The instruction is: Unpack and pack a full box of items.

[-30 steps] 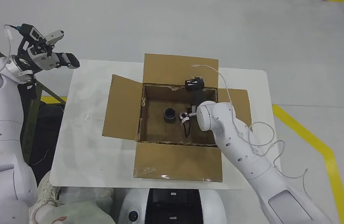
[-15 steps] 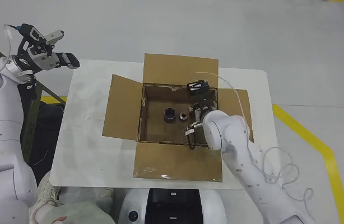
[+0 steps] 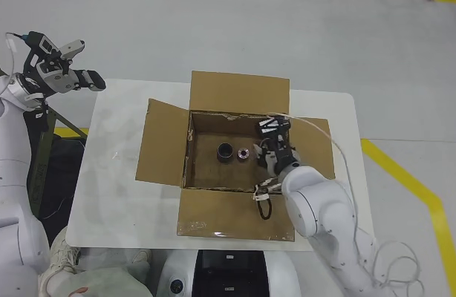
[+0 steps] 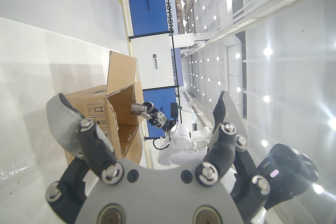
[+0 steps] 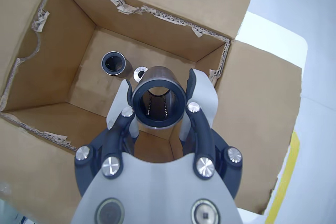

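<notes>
Steel bearing [image 5: 157, 104] is clamped by the right gripper [image 5: 160, 82] above the box [image 5: 168, 17] — axis pointing down into it; the left gripper [image 4: 141, 104], spread open, is parked well outside.

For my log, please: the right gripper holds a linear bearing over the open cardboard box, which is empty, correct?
Not empty: the right wrist view shows a second bearing and a metal ring on the cardboard box floor. The rest stands.
</notes>
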